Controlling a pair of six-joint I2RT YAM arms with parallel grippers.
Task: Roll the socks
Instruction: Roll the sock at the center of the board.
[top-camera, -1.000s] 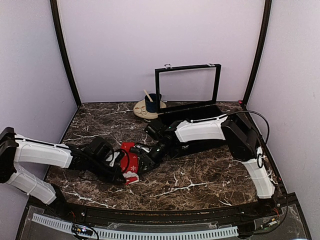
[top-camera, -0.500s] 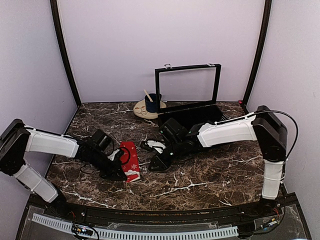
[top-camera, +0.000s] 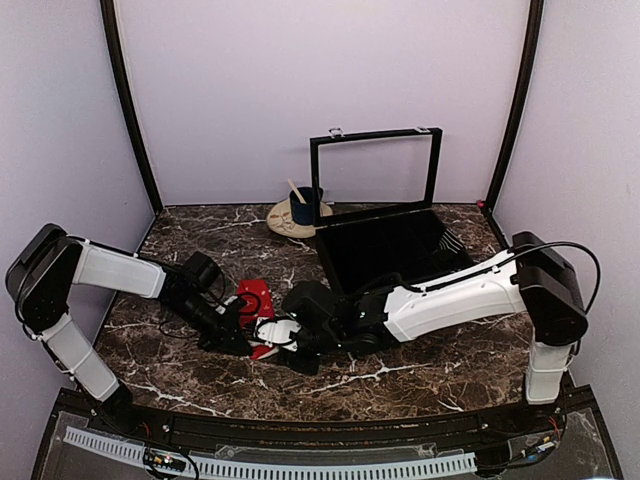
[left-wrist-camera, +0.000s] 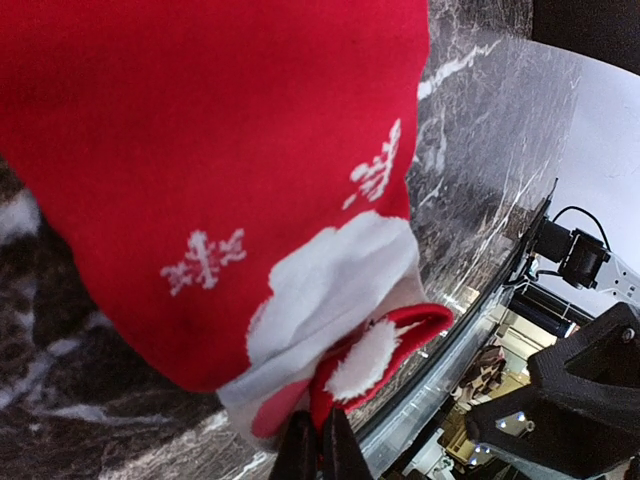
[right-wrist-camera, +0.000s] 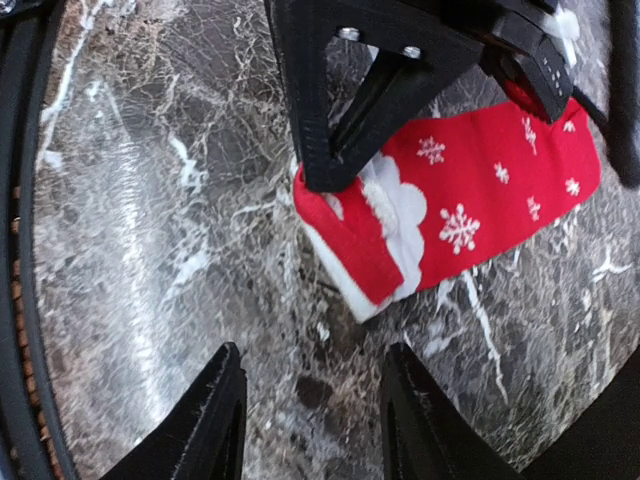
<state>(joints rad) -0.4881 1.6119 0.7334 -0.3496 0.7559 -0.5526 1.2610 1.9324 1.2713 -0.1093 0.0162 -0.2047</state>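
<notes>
Task thing: the socks (top-camera: 256, 300) lie on the marble table (top-camera: 430, 365), left of centre. The red toe end points to the back and the white cuff to the near edge.
Progress: barely begun, in my judgement. The fabric lies at full length with no turn of a roll in it. Only the cuff corner is raised and folded a little.
Layers: I cannot tell from these views whether this is one sock or a stacked pair.
Left gripper (left-wrist-camera: 318, 450): fingers together, pinched on the edge of the cuff.
Right gripper (right-wrist-camera: 312, 415): fingers apart with nothing between them, over bare marble just beside the cuff.
Left to do: the whole roll, cuff to toe or the reverse, then a tuck so it holds.
Surroundings: a black box (top-camera: 385, 250), open with its lid upright, stands behind and to the right, well apart from the socks. A dark blue mug (top-camera: 303, 203) sits on a pale plate (top-camera: 283, 224) at the back, by the box's left corner.
In the way: nothing lies on the fabric. Both grippers crowd the same cuff end, so I would mind a collision there.
</notes>
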